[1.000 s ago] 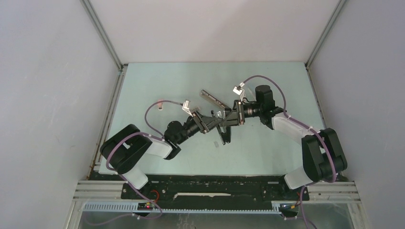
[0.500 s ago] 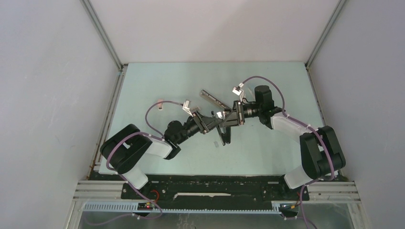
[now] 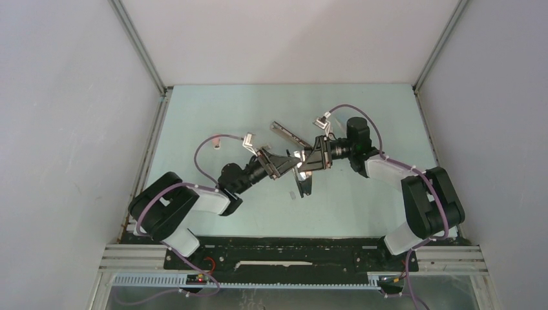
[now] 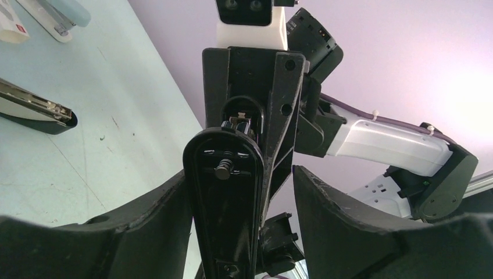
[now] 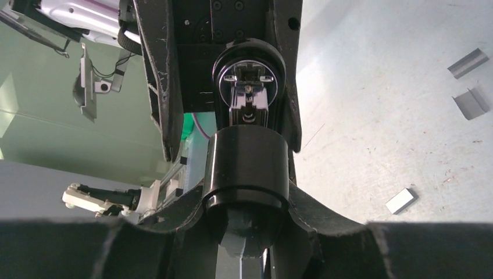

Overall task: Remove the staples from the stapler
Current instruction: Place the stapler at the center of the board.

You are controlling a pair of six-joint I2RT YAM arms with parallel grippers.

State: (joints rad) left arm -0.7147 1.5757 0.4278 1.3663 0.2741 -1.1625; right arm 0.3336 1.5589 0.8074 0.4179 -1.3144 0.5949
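Three staple strips (image 5: 468, 63); staplers (image 4: 224, 197), perhaps three.

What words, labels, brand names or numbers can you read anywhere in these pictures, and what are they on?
None can be read.
The white object in the top corner of the left wrist view bears a red mark, too small and cut off to read.

table (image 3: 213, 110) | loose staples (image 5: 467, 63) lying flat | spare stapler (image 4: 35, 110) resting

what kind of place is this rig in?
Looks like a lab robot cell: plain grey walls and metal corner posts box in a pale green table, with the left arm and right arm bolted at its near edge.
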